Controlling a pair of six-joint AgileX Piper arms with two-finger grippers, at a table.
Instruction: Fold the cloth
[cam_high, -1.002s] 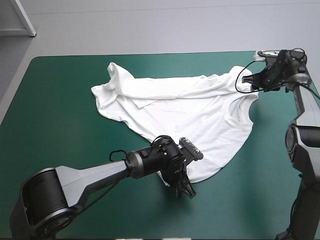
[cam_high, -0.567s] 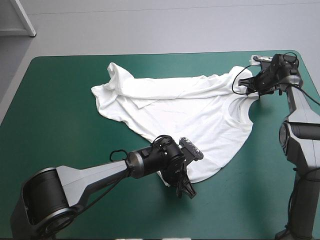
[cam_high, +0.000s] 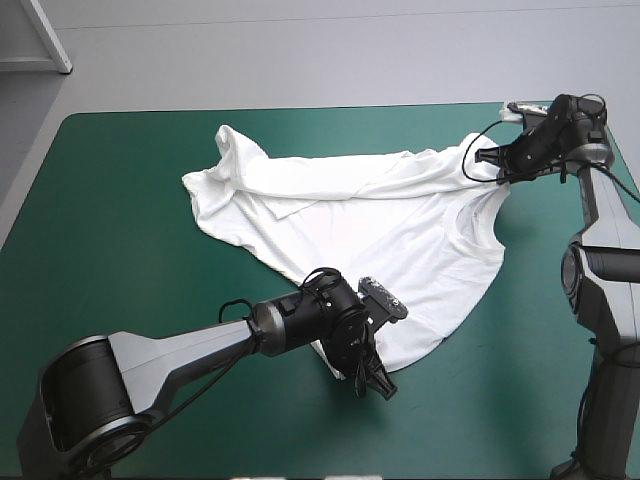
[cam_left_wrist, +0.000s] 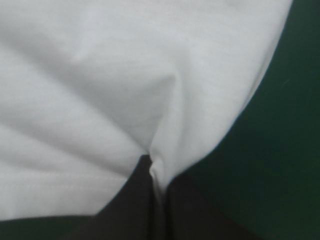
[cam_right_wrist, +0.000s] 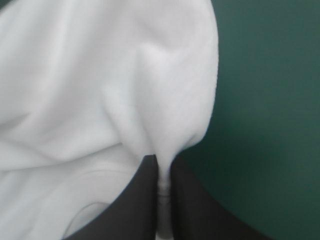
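The right fingers (cam_right_wrist: 142, 205) have just closed on the T-shirt (cam_high: 400, 220) near its collar, while the left fingers (cam_left_wrist: 130, 210) stay pinched on its near edge, so stretching may begin.

T-shirt (cam_high: 400, 230) near edge partly out of sight beneath the left arm (cam_high: 190, 347).

The left arm (cam_high: 170, 350) and right arm (cam_high: 605, 215) are both rocking smooth grey shells over chunky round black joints, with black fin-shaped fingers (cam_left_wrist: 132, 210) tapering toward their tips.
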